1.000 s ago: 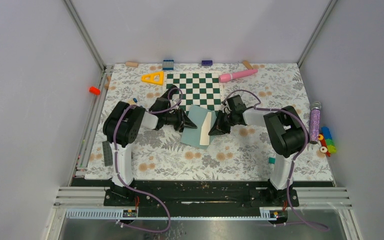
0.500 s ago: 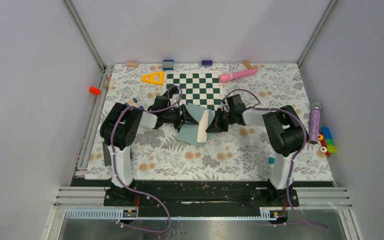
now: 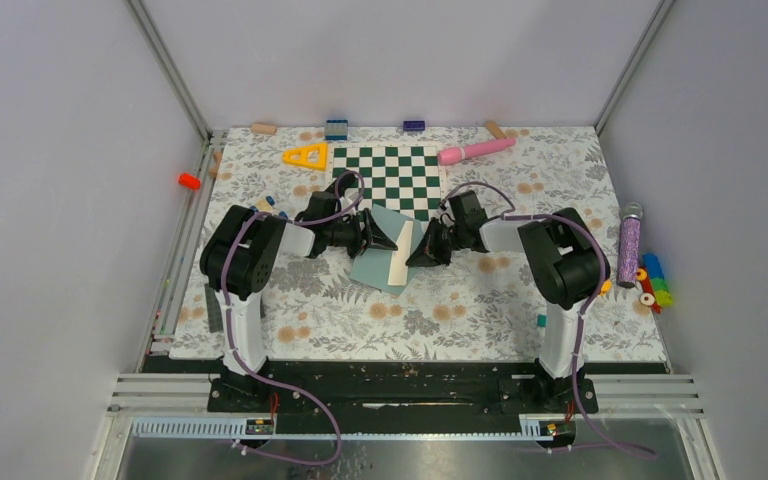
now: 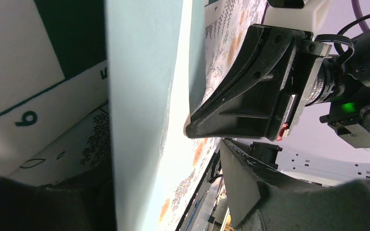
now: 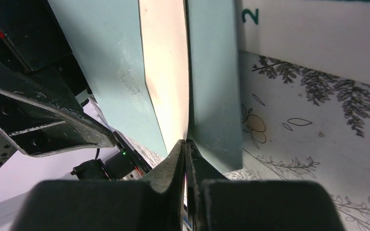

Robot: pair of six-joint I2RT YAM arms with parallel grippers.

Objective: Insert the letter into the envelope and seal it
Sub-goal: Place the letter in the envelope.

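**K:** While both arms crowd it, what does the overhead give?

**M:** the envelope [image 3: 368,270] lies on the surface [image 3: 440,310], at the near edge of the chessboard [image 3: 385,175]. The left gripper [image 3: 388,238] is over its left side and the right gripper [image 3: 418,252] is at its right edge. A cream strip runs along that edge. I read it as the letter [image 3: 397,262], back showing, mostly inside.

**K:** Left wrist?

**M:** Left jaws stand apart. The envelope's edge runs between them and nothing is clamped. The right gripper's tip touches the edge of the cream strip.

**K:** Right wrist?

**M:** Right jaws are pressed together, with the tip on the seam where the cream strip meets a teal panel. That panel is probably the flap. Can't tell if paper is pinched, it's too thin.

**K:** Step?

**M:** My read is the end of insertion, before sealing. The strip is exposed and the flap isn't down.

**K:** Next?

**M:** Seat the letter fully, then fold the flap over it. The left gripper needs to pin the envelope body so it doesn't slide. The right gripper then presses along the fold. The risk is the letter's edge catching and creasing under the flap.
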